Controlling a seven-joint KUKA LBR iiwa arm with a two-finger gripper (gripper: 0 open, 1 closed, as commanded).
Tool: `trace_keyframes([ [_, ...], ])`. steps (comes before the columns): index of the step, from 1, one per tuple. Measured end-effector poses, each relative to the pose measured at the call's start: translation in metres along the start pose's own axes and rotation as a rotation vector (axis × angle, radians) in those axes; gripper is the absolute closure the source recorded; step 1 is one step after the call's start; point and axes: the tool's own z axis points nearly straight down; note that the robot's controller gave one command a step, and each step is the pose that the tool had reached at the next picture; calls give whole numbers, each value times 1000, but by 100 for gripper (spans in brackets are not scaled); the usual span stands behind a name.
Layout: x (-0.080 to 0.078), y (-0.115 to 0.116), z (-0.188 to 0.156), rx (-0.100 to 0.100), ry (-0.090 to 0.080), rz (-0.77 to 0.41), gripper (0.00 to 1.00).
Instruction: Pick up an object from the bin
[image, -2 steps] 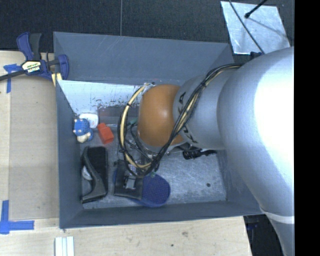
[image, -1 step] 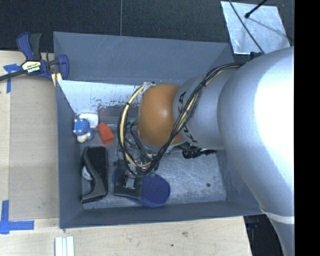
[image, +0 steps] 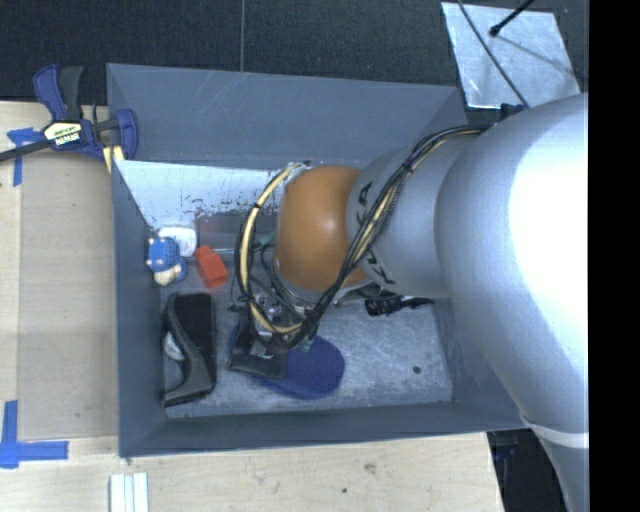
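Blue disc (image: 318, 372) near front wall (image: 300, 425), partly under arm (image: 480, 230); floor (image: 400, 345) open rightward.

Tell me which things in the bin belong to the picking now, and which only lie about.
In the job: gripper, low over the dark blue rounded thing, front middle.
Lying about: black thing, orange-red block, blue-and-white toy, all on the left.

Arm (image: 490, 230) low, tool (image: 265, 343) apparently downward.
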Motion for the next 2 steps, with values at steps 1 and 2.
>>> trace_keyframes([
  [1, -3, 1, -87, 3, -3, -1, 100],
  [2, -5, 1, -112, 4, 1, -2, 100],
])
